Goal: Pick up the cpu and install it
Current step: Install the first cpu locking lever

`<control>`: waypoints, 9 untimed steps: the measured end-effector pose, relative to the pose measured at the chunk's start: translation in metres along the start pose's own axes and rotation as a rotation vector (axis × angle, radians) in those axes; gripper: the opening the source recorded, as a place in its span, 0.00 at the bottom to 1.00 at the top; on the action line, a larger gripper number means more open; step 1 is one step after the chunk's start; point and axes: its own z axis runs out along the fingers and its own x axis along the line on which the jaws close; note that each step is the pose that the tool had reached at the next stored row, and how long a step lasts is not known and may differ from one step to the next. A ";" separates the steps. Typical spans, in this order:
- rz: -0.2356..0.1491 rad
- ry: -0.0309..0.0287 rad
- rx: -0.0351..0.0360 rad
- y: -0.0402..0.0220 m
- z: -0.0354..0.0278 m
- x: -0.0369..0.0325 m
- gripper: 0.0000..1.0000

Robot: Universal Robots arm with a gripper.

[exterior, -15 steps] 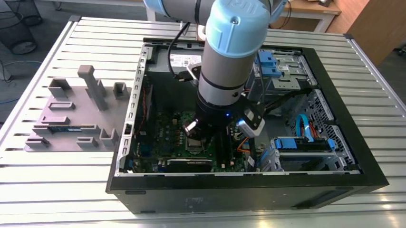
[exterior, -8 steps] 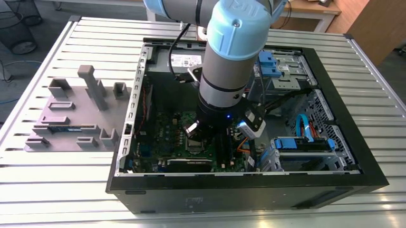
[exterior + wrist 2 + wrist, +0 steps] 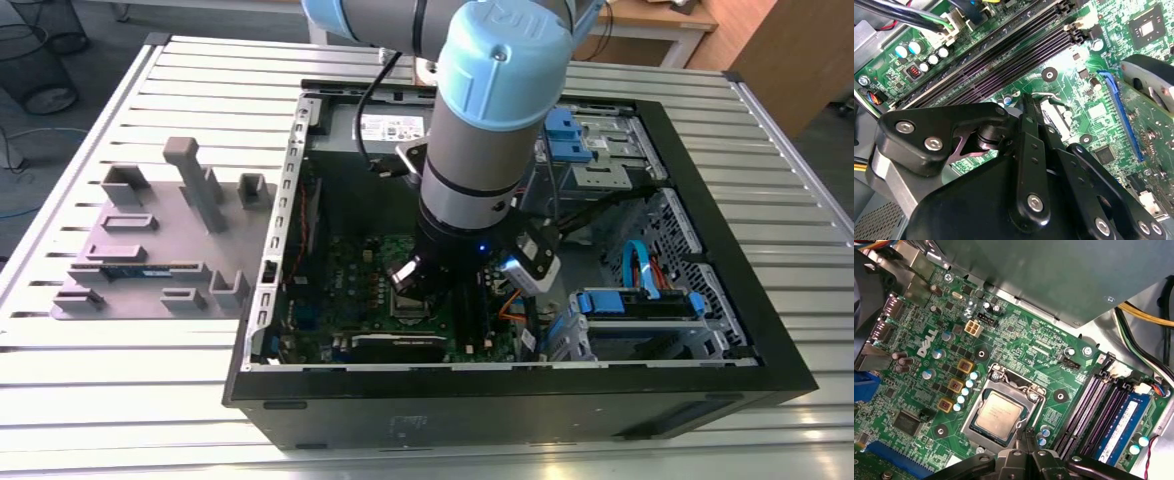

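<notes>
We see a slatted metal tabletop [image 3: 107, 400] carrying an open computer case [image 3: 747, 330], with a grey parts holder [image 3: 147, 250] on the exterior view's left of it. The arm [image 3: 487, 130] reaches straight down into the case over the green motherboard [image 3: 1019, 335]. In the first wrist view we find the cpu [image 3: 998, 412] lying flat, silvery top up, seated inside the metal-framed socket [image 3: 1031, 395]; a blue memory stick [image 3: 1121, 422] stands in a slot near it. The fingers [image 3: 1027, 437] sit at the socket's edge just beside the cpu, their tips drawn close together with only a thin gap between them. We observe nothing held between them. In the second wrist view the black linkage of the fingers [image 3: 1030, 125] hangs over the socket lever.
</notes>
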 end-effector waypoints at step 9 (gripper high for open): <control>0.000 0.0007 0.0006 -0.0032 0.0035 0.0011 0.11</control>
